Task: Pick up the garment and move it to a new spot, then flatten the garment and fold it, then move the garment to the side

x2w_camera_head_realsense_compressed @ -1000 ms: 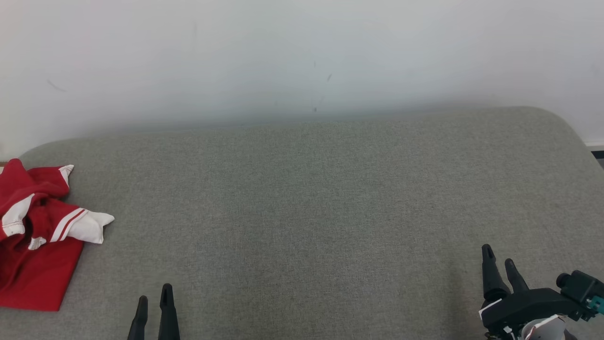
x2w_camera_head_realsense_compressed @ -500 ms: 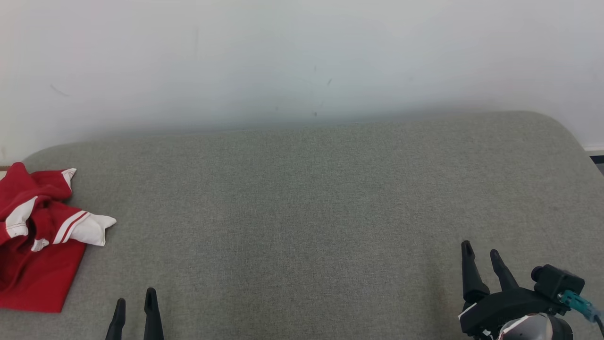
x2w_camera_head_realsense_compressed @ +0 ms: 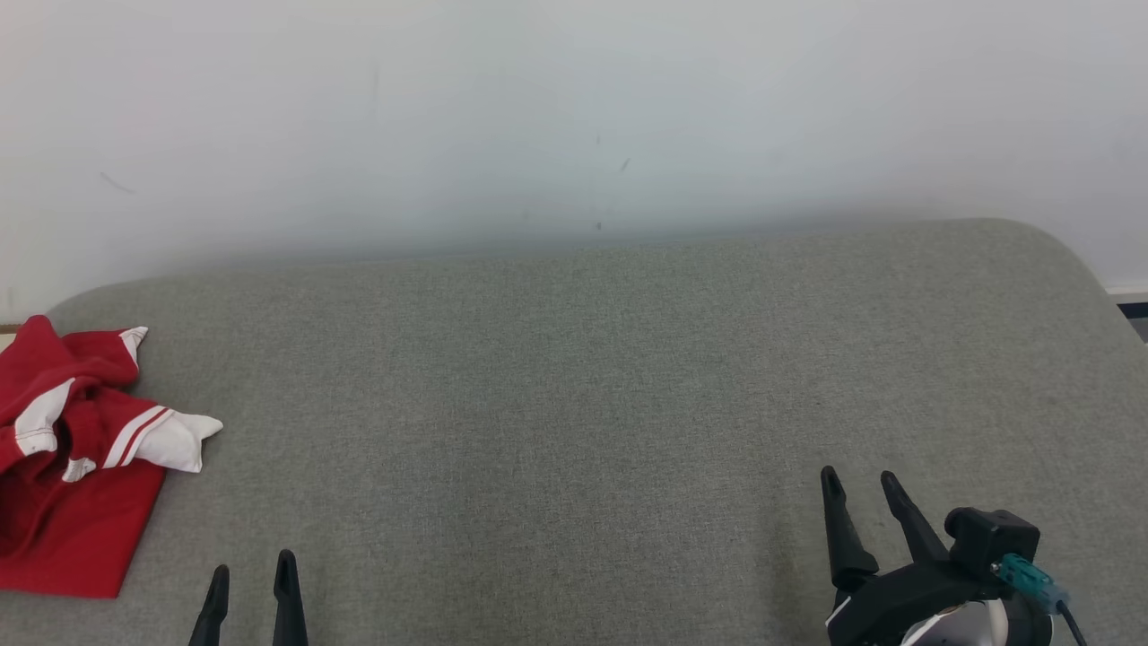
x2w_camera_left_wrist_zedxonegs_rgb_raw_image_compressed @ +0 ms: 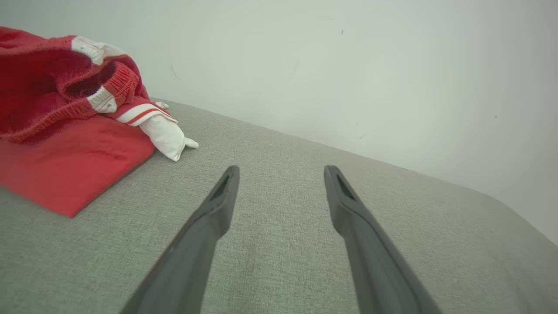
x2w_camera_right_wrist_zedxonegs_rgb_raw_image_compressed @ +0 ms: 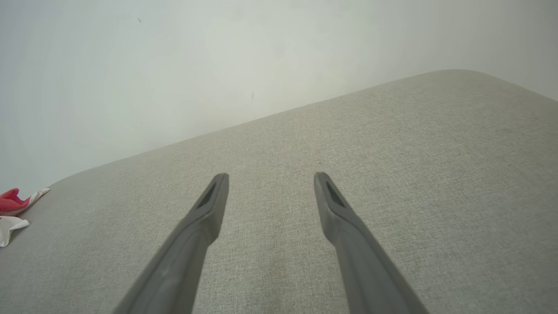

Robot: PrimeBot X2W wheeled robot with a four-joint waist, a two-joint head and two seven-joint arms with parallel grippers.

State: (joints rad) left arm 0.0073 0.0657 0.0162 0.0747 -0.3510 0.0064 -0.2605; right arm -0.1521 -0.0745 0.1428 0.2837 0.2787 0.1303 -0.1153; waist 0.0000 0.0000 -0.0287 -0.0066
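Observation:
A crumpled red garment (x2w_camera_head_realsense_compressed: 72, 467) with white panels and stripes lies bunched at the far left of the grey fabric surface (x2w_camera_head_realsense_compressed: 583, 377), partly cut off by the frame edge. In the left wrist view the garment (x2w_camera_left_wrist_zedxonegs_rgb_raw_image_compressed: 65, 131) sits up and to the left of the fingers. My left gripper (x2w_camera_head_realsense_compressed: 251, 567) stands open near the bottom left, a little right of the garment and apart from it. My right gripper (x2w_camera_head_realsense_compressed: 859, 478) is open at the bottom right, far from the garment, with nothing between its fingers. A scrap of the garment (x2w_camera_right_wrist_zedxonegs_rgb_raw_image_compressed: 13, 209) shows at the right wrist view's left edge.
A pale wall (x2w_camera_head_realsense_compressed: 574, 117) rises directly behind the grey surface. The surface's rounded right corner (x2w_camera_head_realsense_compressed: 1076, 260) drops off toward a dark strip of floor (x2w_camera_head_realsense_compressed: 1132, 309). Bare grey fabric stretches between the two grippers.
The right gripper has shifted left. The left gripper has shifted left. The whole picture has slid down slightly, so the camera has tilted. The garment lies as before.

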